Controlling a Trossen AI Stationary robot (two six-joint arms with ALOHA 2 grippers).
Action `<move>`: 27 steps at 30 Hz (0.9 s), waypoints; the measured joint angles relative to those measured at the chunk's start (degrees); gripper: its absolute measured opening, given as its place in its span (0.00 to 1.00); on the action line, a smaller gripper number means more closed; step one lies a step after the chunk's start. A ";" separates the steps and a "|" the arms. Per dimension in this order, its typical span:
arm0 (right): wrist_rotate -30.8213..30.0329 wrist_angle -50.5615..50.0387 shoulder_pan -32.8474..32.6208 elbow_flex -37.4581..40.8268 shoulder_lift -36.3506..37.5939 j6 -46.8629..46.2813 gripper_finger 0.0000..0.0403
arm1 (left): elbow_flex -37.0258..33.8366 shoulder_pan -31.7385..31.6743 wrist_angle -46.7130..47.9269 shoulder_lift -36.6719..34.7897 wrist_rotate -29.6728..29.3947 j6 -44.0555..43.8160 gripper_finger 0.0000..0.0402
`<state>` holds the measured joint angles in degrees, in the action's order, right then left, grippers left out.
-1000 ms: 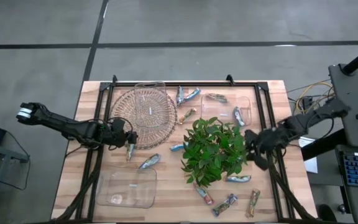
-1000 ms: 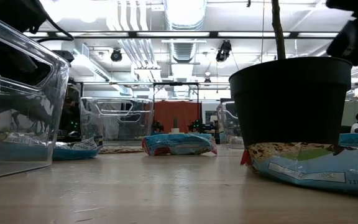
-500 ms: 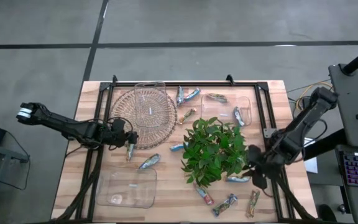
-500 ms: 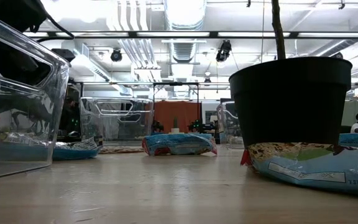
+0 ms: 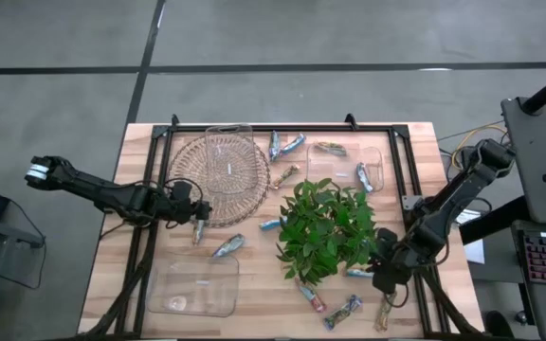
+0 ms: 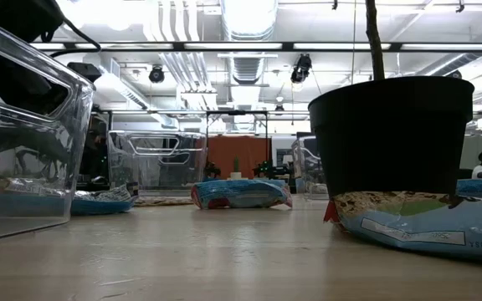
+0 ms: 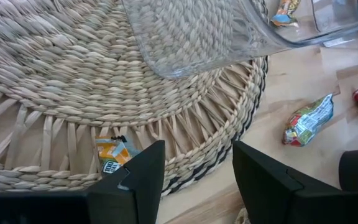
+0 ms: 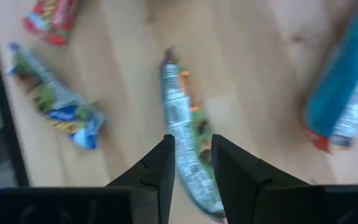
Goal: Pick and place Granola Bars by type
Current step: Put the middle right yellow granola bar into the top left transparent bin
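Since a second ago the right tool [image 5: 388, 278] has swung from beside the plant [image 5: 325, 230] down to its near-right corner, fingers parted over a silvery light-blue granola bar [image 8: 185, 152] on the tabletop [image 5: 263, 294]. The left tool [image 5: 197, 214], open and empty, stays at the woven tray's [image 5: 218, 170] edge, left of the plant.

Granola Bars [image 5: 227, 246] around plant [image 5: 326, 230]

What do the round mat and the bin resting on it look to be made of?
The round mat looks like woven straw or seagrass, matte: braided strands with a dark rim. The bin looks like clear glossy plastic: the weave shows through it. The left claw hovers open over the mat's edge.
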<state>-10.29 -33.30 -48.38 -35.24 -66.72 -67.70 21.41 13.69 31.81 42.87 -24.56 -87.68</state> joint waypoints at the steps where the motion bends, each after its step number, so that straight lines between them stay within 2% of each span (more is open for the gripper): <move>1: 1.04 0.77 0.00 -0.04 0.00 1.73 0.23 | 0.00 0.00 0.06 0.00 0.00 0.00 0.42; 4: 4.42 3.08 -0.01 -0.02 0.15 6.11 0.22 | 0.00 0.00 -0.28 0.00 0.00 -0.07 0.42; 9: 4.09 7.07 0.03 -0.04 0.18 10.64 0.25 | 0.00 0.00 -0.27 0.02 -0.04 -0.31 0.42; 20: 2.68 6.95 1.18 -0.02 -3.49 11.16 0.44 | -0.01 0.00 -0.43 0.02 -0.11 -0.45 0.42; 27: 1.72 7.06 1.72 -0.02 -9.28 12.12 0.50 | -0.02 0.00 -0.54 0.02 -0.15 -0.42 0.42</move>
<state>-8.57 -26.24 -46.66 -35.27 -76.00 -55.58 21.39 13.69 31.27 42.89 -24.71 -88.09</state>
